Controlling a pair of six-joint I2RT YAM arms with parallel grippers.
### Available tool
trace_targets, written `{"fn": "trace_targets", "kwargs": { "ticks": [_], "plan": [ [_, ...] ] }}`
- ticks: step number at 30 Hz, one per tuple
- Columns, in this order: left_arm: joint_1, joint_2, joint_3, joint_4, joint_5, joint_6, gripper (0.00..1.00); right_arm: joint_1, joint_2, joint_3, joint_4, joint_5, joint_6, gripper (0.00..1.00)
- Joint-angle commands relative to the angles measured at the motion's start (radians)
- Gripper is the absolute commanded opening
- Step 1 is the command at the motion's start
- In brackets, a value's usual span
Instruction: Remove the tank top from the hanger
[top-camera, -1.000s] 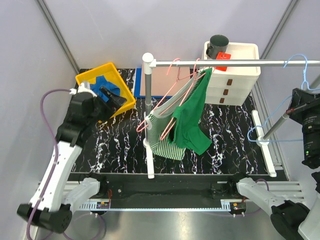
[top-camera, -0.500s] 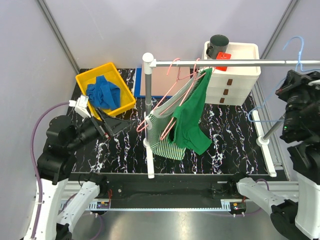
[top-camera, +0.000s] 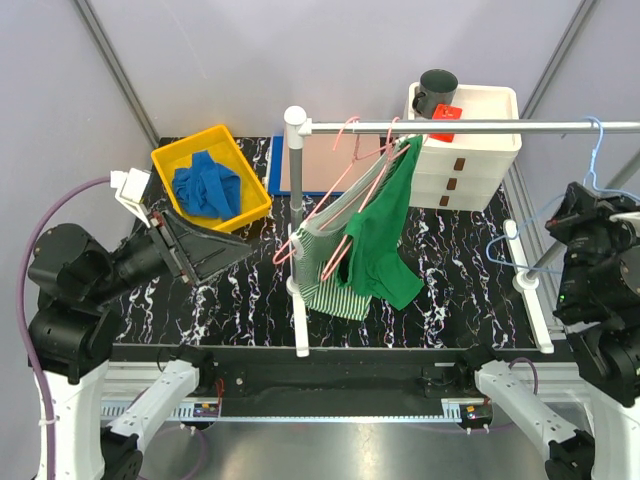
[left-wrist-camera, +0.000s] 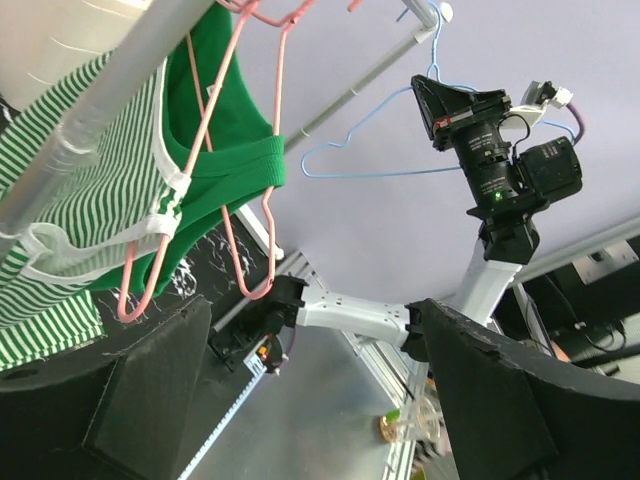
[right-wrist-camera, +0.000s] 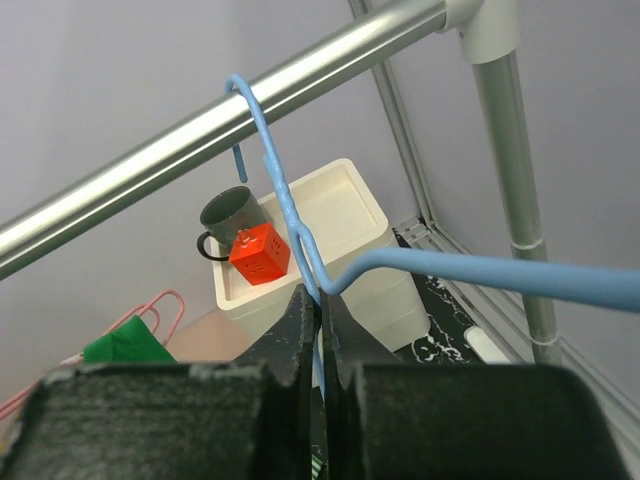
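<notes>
A green tank top (top-camera: 385, 240) and a green-and-white striped tank top (top-camera: 330, 265) hang on pink hangers (top-camera: 345, 165) from the steel rail (top-camera: 480, 127). Both also show in the left wrist view, the green tank top (left-wrist-camera: 235, 120) beside the striped one (left-wrist-camera: 90, 190). My left gripper (top-camera: 215, 248) is held up left of the rack, open and empty, and its wrist view shows the left gripper (left-wrist-camera: 310, 310) with jaws wide apart. My right gripper (right-wrist-camera: 322, 300) is shut on the neck of a bare blue hanger (right-wrist-camera: 290, 215), whose hook curves over the rail (right-wrist-camera: 230, 120) at the far right.
A yellow bin (top-camera: 170, 160) at the back left holds a blue cloth (top-camera: 205, 185). A white drawer unit (top-camera: 470, 150) behind the rail carries a dark mug (top-camera: 437, 90) and a red cube (top-camera: 445, 120). The rack's white post (top-camera: 298, 250) stands mid-table.
My left arm has drawn back from the yellow bin, up and to the left, still open. My right gripper lifted the blue hanger and lowered its hook over the rail.
</notes>
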Motion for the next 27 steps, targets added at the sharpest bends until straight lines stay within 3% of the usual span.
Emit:
{"fn": "trace_targets", "kwargs": {
  "ticks": [1, 2, 3, 6, 10, 14, 18, 22, 27],
  "plan": [
    [-0.001, 0.057, 0.034, 0.046, 0.105, -0.023, 0.90, 0.004, -0.050, -0.035, -0.031, 0.043, 0.060, 0.13],
    [0.001, 0.065, 0.042, 0.054, 0.114, -0.026, 0.90, 0.006, -0.060, -0.039, -0.040, 0.043, 0.073, 0.21],
    [-0.001, 0.078, 0.056, 0.061, 0.129, -0.034, 0.90, 0.004, -0.073, -0.044, -0.071, 0.031, 0.082, 0.42],
    [-0.001, 0.100, 0.088, 0.083, 0.152, -0.049, 0.91, 0.004, -0.090, -0.032, -0.166, -0.030, 0.149, 0.64],
    [-0.002, 0.147, 0.113, 0.130, 0.194, -0.071, 0.91, 0.006, -0.117, -0.021, -0.281, -0.167, 0.255, 0.79],
    [-0.007, 0.199, 0.172, 0.134, 0.208, -0.049, 0.90, 0.006, -0.119, 0.016, -0.381, -0.363, 0.290, 0.86],
    [-0.071, 0.223, 0.191, 0.135, 0.107, -0.029, 0.87, 0.004, -0.081, 0.034, -0.416, -0.665, 0.295, 0.90],
    [-0.310, 0.235, 0.156, 0.129, -0.093, -0.005, 0.84, 0.004, -0.018, 0.039, -0.376, -0.868, 0.310, 0.93],
    [-0.705, 0.328, 0.206, 0.057, -0.505, 0.093, 0.84, 0.004, 0.091, 0.086, -0.310, -1.064, 0.323, 0.93]
  ]
}}
